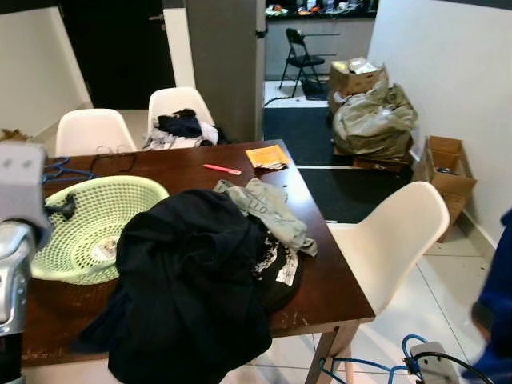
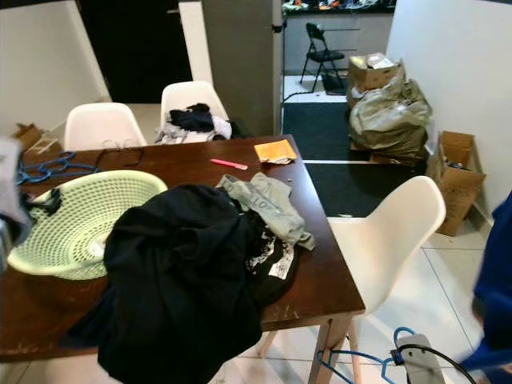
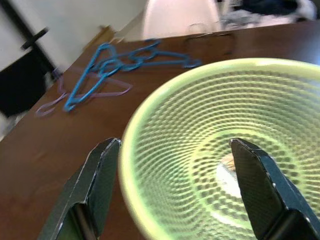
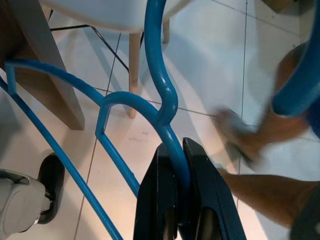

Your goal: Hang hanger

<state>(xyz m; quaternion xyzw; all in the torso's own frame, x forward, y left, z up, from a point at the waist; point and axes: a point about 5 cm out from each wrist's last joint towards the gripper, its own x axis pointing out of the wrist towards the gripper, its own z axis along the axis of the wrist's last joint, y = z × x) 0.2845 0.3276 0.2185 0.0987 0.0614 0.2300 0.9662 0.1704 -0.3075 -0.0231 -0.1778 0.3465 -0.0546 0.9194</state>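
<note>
Right gripper [image 4: 181, 150] pinching blue hanger [image 4: 160, 75] low beside table [image 1: 320, 280] corner, hook pointing away from fingers; left gripper [image 3: 175, 165] spread over green basket [image 3: 150, 110].

Black garment [image 1: 188, 288] and basket [image 1: 96, 224] crowd the table's [image 1: 320, 280] near half.

Your blue hanger [image 4: 165, 100] runs off the frame edges, and its grip point sits hidden between the right tool [image 4: 184, 150] fingers. A person's leg [image 4: 260, 145] is blurred. The black garment [image 1: 192, 280] covers the worktop [image 1: 328, 280] beneath.
</note>
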